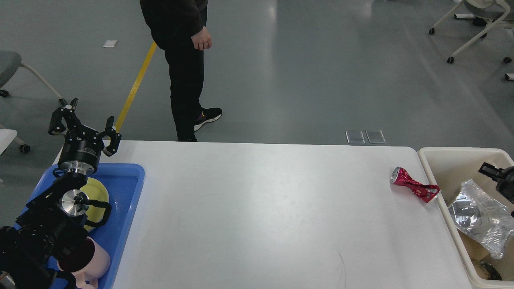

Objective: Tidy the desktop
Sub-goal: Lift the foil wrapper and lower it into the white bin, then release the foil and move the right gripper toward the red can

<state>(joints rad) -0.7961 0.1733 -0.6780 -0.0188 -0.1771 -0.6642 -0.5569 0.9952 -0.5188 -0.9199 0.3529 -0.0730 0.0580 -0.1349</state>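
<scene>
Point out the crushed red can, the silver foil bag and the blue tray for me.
crushed red can (pixel 413 186), head view, on its pinched middle.
silver foil bag (pixel 480 216), head view, on its crinkled centre, inside the cream bin.
blue tray (pixel 130 188), head view, on its bare right side.

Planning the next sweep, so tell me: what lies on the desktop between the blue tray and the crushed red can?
Nothing: in the head view the desktop is bare white surface from the blue tray to the crushed red can.

Black jointed arms, silver wrist flanges
</scene>
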